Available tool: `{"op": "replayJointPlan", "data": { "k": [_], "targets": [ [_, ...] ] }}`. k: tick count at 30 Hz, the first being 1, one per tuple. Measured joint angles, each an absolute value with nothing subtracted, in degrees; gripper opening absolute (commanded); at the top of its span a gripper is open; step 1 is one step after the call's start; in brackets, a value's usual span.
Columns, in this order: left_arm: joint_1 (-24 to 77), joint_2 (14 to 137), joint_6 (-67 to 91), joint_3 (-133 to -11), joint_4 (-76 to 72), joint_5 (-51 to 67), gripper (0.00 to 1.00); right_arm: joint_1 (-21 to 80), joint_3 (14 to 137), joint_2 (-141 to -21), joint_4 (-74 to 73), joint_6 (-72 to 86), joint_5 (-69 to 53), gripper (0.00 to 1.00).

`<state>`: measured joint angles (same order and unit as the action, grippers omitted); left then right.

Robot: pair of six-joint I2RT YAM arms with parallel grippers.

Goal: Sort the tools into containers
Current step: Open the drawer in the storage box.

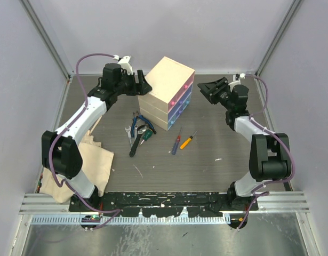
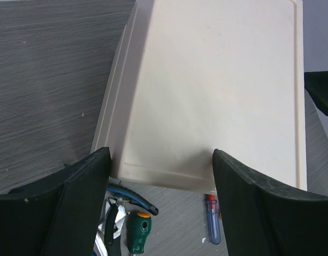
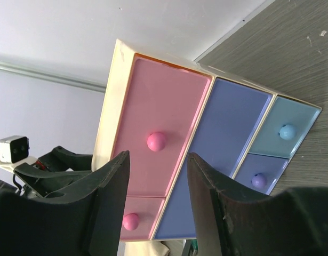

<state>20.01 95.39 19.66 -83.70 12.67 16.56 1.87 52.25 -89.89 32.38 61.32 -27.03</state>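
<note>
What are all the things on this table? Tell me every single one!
chest: one, cream, back middle of the table
drawers: six showing, two pink, two purple, two light blue, in the chest's front
pliers: one, blue handles, pile in front of the chest
wrench: at least one, silver, same pile
green screwdriver: one, same pile
red screwdriver: one, right of the pile
orange screwdriver: one, beside the red one
stick: one, thin, pale, near middle
cloth: one, beige, left side
table: one, dark grey
left fingers: two, black, open, at the chest's left side
right fingers: two, black, open, facing the drawers
</note>
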Motion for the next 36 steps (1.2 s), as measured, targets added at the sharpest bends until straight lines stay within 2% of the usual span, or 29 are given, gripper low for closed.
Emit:
{"op": "replayJointPlan", "data": {
  "k": [6, 16, 36],
  "targets": [
    [20.1, 95.4, 19.4, -83.9, 12.9, 16.2, 0.75, 2.8, 51.5, -93.0, 38.3, 66.3, -28.1, 0.48],
    [20.3, 95.4, 18.7, -84.0, 13.1, 16.2, 0.75, 6.6, 51.9, -100.1, 45.5, 72.7, -29.5, 0.47],
    [20.3, 95.4, 18.6, -84.1, 13.1, 16.2, 0.75, 7.6, 52.5, -105.5, 55.3, 80.0, -30.3, 0.42]
  ]
}}
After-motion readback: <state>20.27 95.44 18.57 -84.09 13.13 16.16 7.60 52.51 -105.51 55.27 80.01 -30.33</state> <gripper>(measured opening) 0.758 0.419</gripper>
